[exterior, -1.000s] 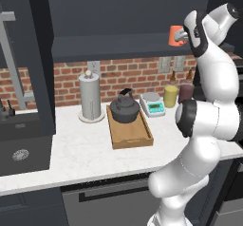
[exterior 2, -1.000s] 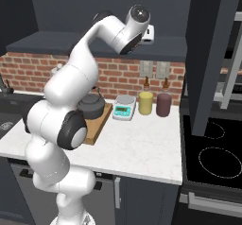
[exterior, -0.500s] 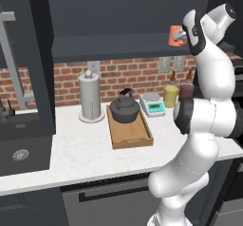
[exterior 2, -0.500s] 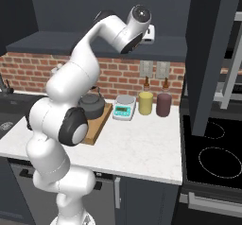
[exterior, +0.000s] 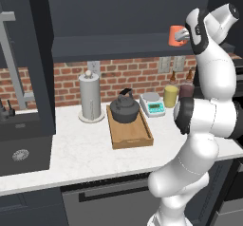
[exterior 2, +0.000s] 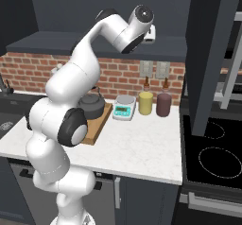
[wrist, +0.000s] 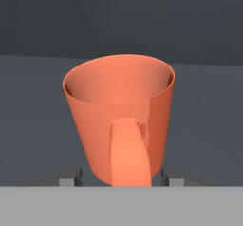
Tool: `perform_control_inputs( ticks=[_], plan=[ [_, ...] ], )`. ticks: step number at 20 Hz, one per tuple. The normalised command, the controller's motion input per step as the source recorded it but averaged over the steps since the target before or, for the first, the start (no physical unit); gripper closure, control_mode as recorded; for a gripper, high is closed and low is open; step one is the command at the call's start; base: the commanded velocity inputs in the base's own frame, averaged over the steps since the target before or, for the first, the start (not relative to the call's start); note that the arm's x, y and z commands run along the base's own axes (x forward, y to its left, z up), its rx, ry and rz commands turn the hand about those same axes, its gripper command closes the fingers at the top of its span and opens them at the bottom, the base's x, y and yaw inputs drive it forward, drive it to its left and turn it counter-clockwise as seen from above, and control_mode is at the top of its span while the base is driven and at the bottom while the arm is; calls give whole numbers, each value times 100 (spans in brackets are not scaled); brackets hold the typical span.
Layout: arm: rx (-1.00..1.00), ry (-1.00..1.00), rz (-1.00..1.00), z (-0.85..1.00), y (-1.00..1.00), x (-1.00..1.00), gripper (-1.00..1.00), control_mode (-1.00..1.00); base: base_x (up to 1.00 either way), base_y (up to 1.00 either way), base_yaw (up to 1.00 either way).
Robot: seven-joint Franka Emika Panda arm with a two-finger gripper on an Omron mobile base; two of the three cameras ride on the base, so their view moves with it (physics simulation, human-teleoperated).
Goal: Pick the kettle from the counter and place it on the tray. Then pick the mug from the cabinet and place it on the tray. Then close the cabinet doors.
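The orange-red mug (wrist: 121, 116) stands on the cabinet (exterior: 123, 47) shelf with its handle turned toward the hand. My gripper (wrist: 119, 175) reaches up to it, with one fingertip (wrist: 76, 176) at each side of its base, not yet closed on it. In the left base view the mug (exterior: 175, 34) sits at the shelf's right end against my gripper (exterior: 184, 36). The dark kettle (exterior: 124, 110) rests on the far end of the wooden tray (exterior: 132, 135) on the counter (exterior: 85, 146). Kettle (exterior 2: 92, 107) and tray (exterior 2: 99, 127) sit partly behind the arm. Both cabinet doors (exterior: 31, 59) stand open.
A paper-towel roll (exterior: 90, 97) stands left of the tray. A scale (exterior: 153, 104), a yellow-green bottle (exterior: 171, 96) and a maroon bottle (exterior 2: 163, 104) line the brick wall. The right door (exterior 2: 208, 54) hangs beside a stovetop (exterior 2: 212, 148).
The fingers are still open at the mug's sides. The arm has shifted slightly; the mug and the things on the counter have stayed where they were.
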Motion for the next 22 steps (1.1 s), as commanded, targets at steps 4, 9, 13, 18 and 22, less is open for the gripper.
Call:
perform_control_inputs(
  ticks=[4,9,13,18,22],
  plan=[
    [0,0,3,-6,1,-1,100,-100,0,0,0],
    [0,0,4,-7,1,-1,100,-100,0,0,0],
    [0,0,5,0,1,-39,100,-100,0,0,0],
    [0,-2,10,2,4,-77,100,-100,0,0,0],
    [0,-2,12,0,22,-95,100,-100,0,0,0]
  ],
)
